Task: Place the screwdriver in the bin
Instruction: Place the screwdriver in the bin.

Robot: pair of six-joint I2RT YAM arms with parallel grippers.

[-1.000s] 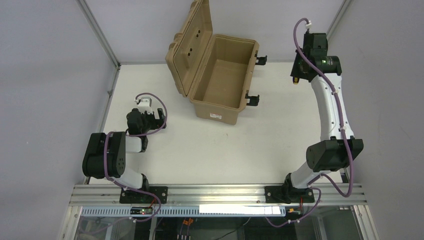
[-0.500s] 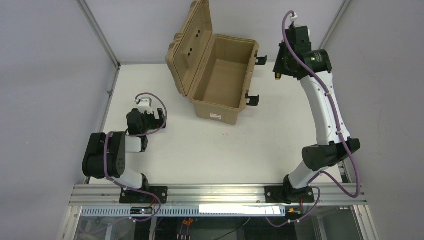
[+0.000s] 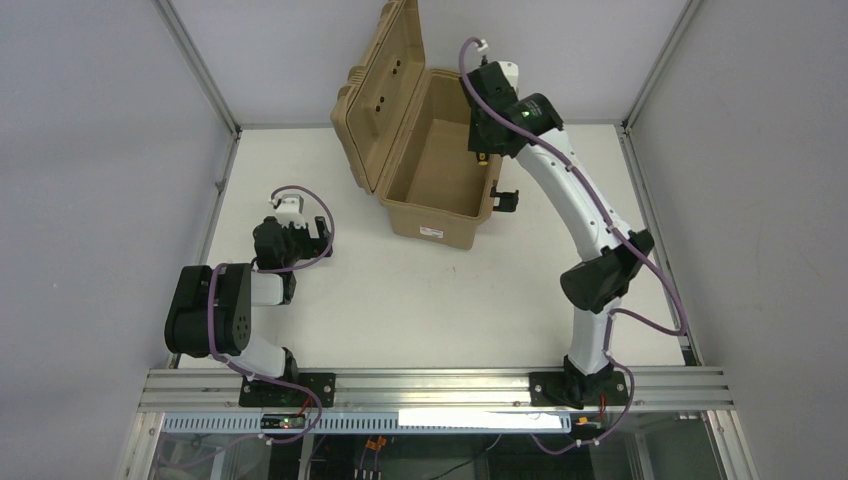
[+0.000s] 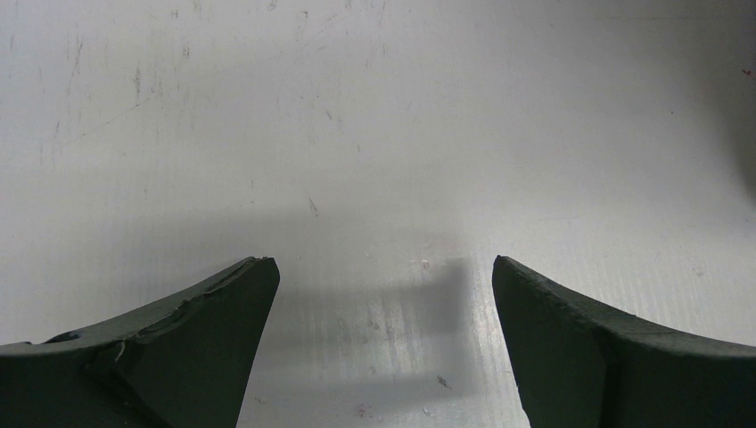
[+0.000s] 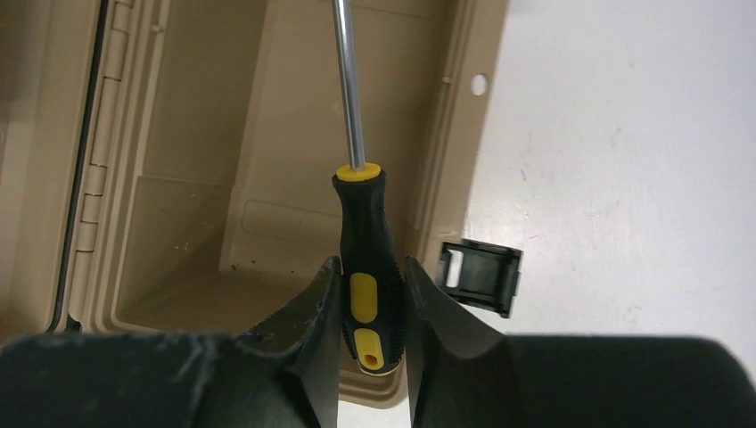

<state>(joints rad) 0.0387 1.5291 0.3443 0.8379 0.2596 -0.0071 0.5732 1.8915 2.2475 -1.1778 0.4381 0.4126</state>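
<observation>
Screwdriver look: in the right wrist view we see the screwdriver [image 5: 365, 259] with a black handle, a yellow collar where the shaft begins, a yellow inlay on the grip and a yellow butt end with a small hole. Its thin bright metal shaft runs straight up and out of the top of the view.
Screwdriver place: it is pinched by the handle in the right jaws. The shaft points away from the wrist over the open inside of the bin [image 5: 178, 134], close to the bin's right wall.
Bin: tan, standing on the white table [image 3: 420, 300]. Its ribbed lid [image 3: 385, 95] is swung up on the left, and a small white label [image 3: 432, 232] sits on the front.
Right jaws: closed narrow on the screwdriver's handle, one pad on each side.
Left jaws: spread wide with nothing between them, only scuffed table below.
Right arm [image 3: 575, 200]: stretched from its base toward the bin, its wrist above the bin's right rim.
Left arm [image 3: 215, 310]: folded low at the near left of the table, well apart from the bin.
Only from above: we see both arms, the whole bin and its lid, but we can barely make out the screwdriver there.
Only from the right wrist: we see the handle's colours, the grip, the hinge [image 5: 94, 178] and a black latch [image 5: 480, 276] hanging outside the right wall.
</observation>
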